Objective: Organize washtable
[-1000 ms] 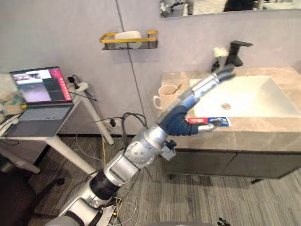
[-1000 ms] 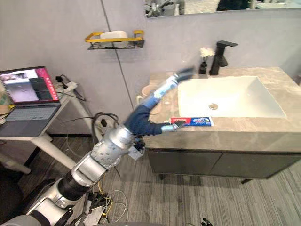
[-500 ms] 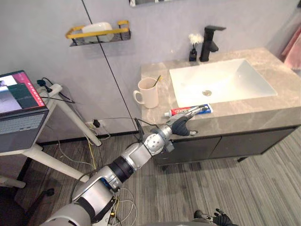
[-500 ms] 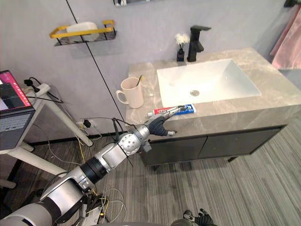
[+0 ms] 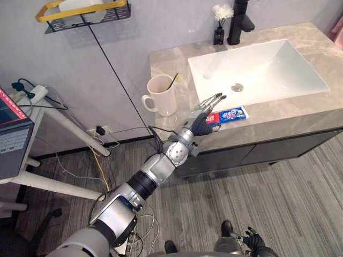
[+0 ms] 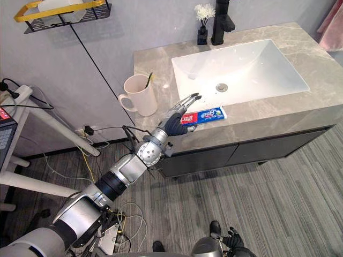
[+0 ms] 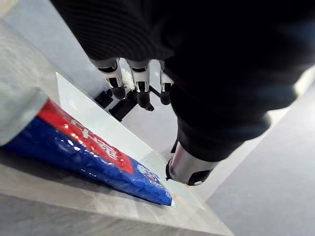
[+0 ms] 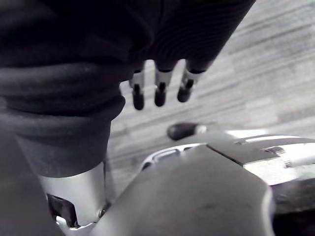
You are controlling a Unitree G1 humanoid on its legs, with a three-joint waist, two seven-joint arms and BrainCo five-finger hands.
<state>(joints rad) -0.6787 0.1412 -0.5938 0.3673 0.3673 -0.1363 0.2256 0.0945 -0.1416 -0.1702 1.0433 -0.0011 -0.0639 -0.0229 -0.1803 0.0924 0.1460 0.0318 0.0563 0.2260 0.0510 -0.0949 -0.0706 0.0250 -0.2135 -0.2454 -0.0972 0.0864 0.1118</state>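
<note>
left hand (image 5: 205,113) is reaching out over the front strip of the bench (image 5: 300,110), fingers (image 7: 140,88) straight and spread, thumb (image 7: 189,167) out to the side, gripping nothing. it is sitting right above the cap end of the toothpaste tube (image 5: 230,114). i can't tell from either eye view or the wrist view whether any finger is actually touching it.

the tube is lying flat on the bench between the basin (image 5: 257,64) and the front edge, cap end pointing toward the mug (image 5: 159,96). the mug is standing upright just beside the basin's left corner, near the hand, with a thin handle sticking out of it that i'm reading as a toothbrush (image 5: 174,80). tap (image 5: 241,19) and a small vase of white flowers (image 5: 220,27) are standing at the back, well apart from the hand.

right hand (image 8: 158,86) is hanging idle over the floor, fingers relaxed and empty.

step, as i'm judging it: lining up a pick on the tube, grasp not yet made. the likely goal is dropping it into the mug.

next move is calling for lowering the palm onto the tube near the cap, then curling fingers and thumb across its width. the tube is flat and slick on stone, so i'm expecting it to skid toward the basin if the fingers are pushing before the thumb is closing.
</note>
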